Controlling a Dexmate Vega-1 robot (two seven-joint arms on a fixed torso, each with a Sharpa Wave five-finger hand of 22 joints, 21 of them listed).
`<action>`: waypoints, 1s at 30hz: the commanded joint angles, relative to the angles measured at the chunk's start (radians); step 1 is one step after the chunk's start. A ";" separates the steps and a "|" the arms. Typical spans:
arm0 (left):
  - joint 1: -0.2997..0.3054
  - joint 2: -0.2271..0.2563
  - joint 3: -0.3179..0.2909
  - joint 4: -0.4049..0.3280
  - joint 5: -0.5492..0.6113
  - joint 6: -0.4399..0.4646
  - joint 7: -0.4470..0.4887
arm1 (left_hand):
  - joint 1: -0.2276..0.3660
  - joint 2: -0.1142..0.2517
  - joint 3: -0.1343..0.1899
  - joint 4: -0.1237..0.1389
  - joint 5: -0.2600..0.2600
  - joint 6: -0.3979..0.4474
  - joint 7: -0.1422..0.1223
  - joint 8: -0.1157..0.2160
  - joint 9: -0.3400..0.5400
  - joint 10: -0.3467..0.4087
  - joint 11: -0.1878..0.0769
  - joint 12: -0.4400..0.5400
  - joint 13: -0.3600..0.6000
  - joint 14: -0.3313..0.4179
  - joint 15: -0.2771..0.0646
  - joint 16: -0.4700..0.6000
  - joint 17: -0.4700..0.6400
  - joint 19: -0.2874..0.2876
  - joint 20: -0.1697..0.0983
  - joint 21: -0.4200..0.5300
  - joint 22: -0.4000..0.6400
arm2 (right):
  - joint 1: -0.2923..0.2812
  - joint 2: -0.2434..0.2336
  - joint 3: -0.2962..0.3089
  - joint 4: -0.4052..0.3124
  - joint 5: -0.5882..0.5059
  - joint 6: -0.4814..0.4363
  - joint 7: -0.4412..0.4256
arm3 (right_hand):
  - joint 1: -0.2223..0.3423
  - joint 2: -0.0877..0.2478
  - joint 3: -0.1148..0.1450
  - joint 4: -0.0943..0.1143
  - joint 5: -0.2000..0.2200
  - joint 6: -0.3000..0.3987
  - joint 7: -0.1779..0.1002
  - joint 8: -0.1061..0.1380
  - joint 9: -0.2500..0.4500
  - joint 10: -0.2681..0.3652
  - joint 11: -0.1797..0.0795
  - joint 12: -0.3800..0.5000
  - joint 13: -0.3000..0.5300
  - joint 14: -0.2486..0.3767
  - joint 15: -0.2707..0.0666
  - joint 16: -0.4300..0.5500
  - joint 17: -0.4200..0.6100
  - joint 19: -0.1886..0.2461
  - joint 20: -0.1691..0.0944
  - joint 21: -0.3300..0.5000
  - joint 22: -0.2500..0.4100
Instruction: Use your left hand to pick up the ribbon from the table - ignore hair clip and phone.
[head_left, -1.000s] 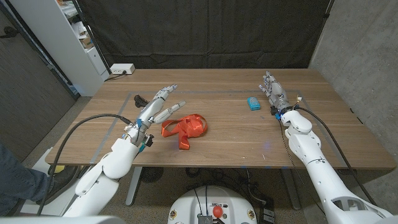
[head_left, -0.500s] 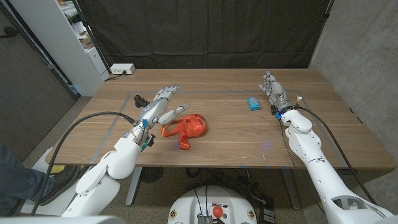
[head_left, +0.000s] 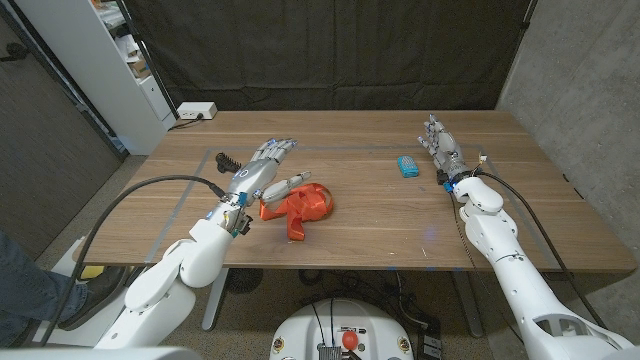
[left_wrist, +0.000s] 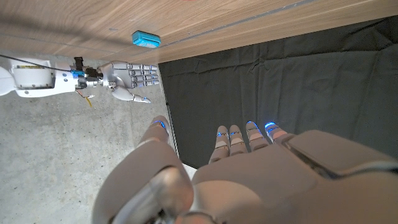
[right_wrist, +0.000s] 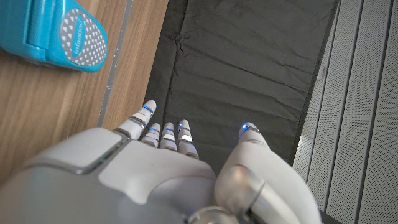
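The orange-red ribbon (head_left: 300, 207) lies crumpled on the wooden table (head_left: 380, 220), left of the middle. My left hand (head_left: 262, 172) hovers at the ribbon's left end with its fingers spread and pointing to the far right; its thumb reaches over the ribbon's edge and holds nothing. In the left wrist view the left hand (left_wrist: 249, 168) shows its palm with the fingers apart. My right hand (head_left: 440, 148) stands open at the far right of the table, fingers up, and also appears as the right hand (left_wrist: 127, 78) and the right hand (right_wrist: 168, 168).
A small teal object (head_left: 406, 165) lies just left of my right hand, seen again as the teal object (left_wrist: 146, 40) and the teal object (right_wrist: 53, 34). A small black thing (head_left: 226, 160) lies beyond my left hand. A white power strip (head_left: 196, 111) sits at the far left corner.
My left hand has moved right and slightly back, closer to the ribbon, so its thumb now reaches over the ribbon's left end. The right arm has stayed still.
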 joint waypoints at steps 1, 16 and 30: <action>-0.007 0.039 0.041 -0.040 0.074 0.092 -0.024 | 0.033 -0.009 0.004 -0.028 -0.001 -0.004 0.005 -0.004 0.002 0.005 0.011 -0.002 0.004 0.013 0.011 0.002 0.002 -0.007 0.056 0.008 0.006 | -0.007 0.001 0.006 -0.003 0.002 -0.002 -0.005 | 0.010 0.003 0.003 -0.005 0.002 0.010 0.004 0.003 0.005 0.000 0.008 0.006 0.002 0.002 0.000 0.006 0.004 0.003 0.004 -0.003 0.005; -0.023 0.069 0.092 -0.093 0.152 0.236 -0.119 | 0.100 -0.043 0.011 -0.069 0.003 0.000 0.022 0.003 0.005 0.051 0.072 0.015 0.013 0.077 0.067 0.016 0.007 0.079 0.130 0.032 0.014 | 0.000 0.006 0.003 0.005 0.000 0.000 -0.005 | 0.009 0.004 0.002 -0.006 0.002 0.010 0.001 0.002 0.005 -0.001 0.008 0.005 0.002 0.001 0.001 0.006 0.004 0.001 0.005 -0.004 0.005; -0.052 0.093 0.128 -0.115 0.191 0.314 -0.182 | 0.211 -0.088 0.019 -0.071 0.013 0.101 0.007 0.025 0.009 0.145 0.075 0.050 0.029 0.233 0.058 0.054 0.015 0.272 0.134 0.106 0.041 | 0.000 0.006 0.006 0.007 -0.002 0.000 -0.010 | 0.007 0.005 0.001 -0.007 0.002 0.009 -0.001 0.002 0.005 -0.003 0.007 0.004 0.002 -0.001 0.002 0.005 0.005 -0.002 0.008 -0.005 0.005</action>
